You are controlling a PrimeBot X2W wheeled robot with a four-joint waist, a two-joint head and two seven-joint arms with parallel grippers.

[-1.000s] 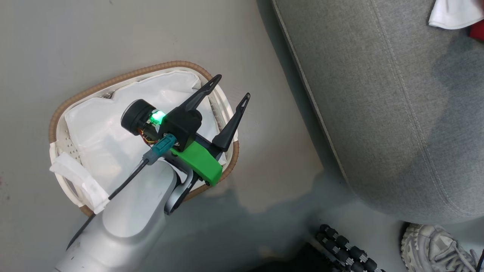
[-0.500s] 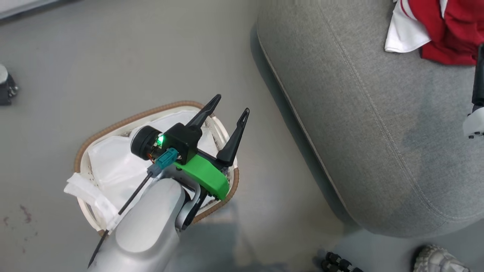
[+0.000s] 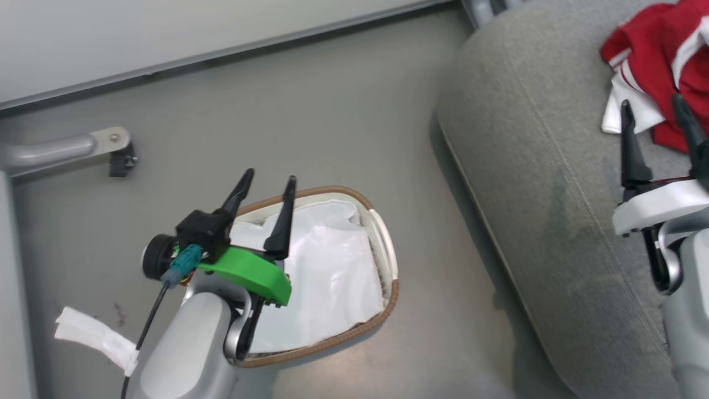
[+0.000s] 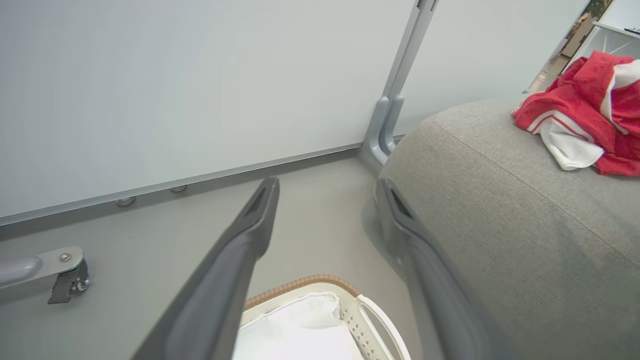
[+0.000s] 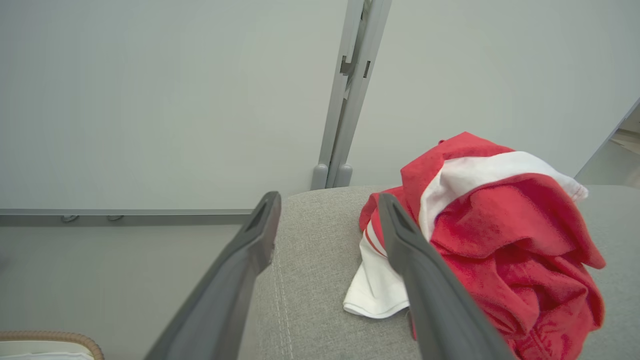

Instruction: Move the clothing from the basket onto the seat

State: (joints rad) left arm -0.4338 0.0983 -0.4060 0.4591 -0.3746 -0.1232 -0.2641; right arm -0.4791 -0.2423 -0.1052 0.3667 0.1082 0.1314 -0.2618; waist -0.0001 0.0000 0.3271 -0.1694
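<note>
Black fingers on the left gripper: spread apart, nothing between them, hanging above the far-left rim of the basket. Right gripper: fingers likewise apart, gripping nothing, tips right at the near edge of the clothing. In the right wrist view one finger overlaps the garment's white edge; whether it touches cannot be told. Clothing is a crumpled red heap with white stripes and white lining. It lies on top of the seat toward its far end, well apart from the basket. Basket sits on the grey floor, beside the seat but not touching it, with the brown woven rim up and the white liner showing inside. White fabric strip is attached to the cable on the left forearm, outside the basket. Pale wall panel runs along the far side, with a metal foot on the floor in front of it.
</note>
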